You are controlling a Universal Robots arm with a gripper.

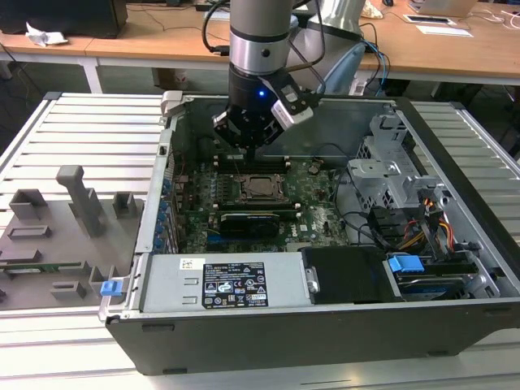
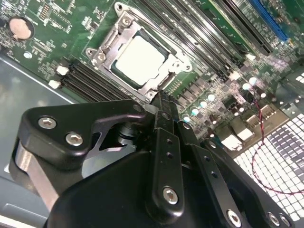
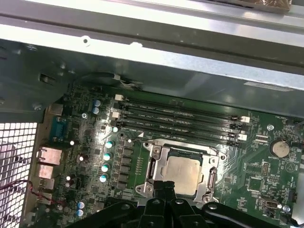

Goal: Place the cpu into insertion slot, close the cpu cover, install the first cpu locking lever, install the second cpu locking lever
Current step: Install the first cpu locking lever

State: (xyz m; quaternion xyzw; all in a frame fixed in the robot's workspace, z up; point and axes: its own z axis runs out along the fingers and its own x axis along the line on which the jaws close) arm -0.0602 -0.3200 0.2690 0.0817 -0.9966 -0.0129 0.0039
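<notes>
Gripper (image 2: 161, 97) hung just over the cpu cover (image 2: 156, 81) edge, fingers together (cpu (image 2: 140, 59) already seated).

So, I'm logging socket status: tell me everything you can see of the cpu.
The cpu is a small flat square chip with a pale silver-grey metal top. It lies flat in the insertion slot on the green motherboard, framed by the cpu cover, beside the long black memory slots. The tool hangs just above the socket's edge, not touching the chip.

Memory slots (image 3: 178, 123) (close) beside socket (image 3: 183, 173)
</notes>
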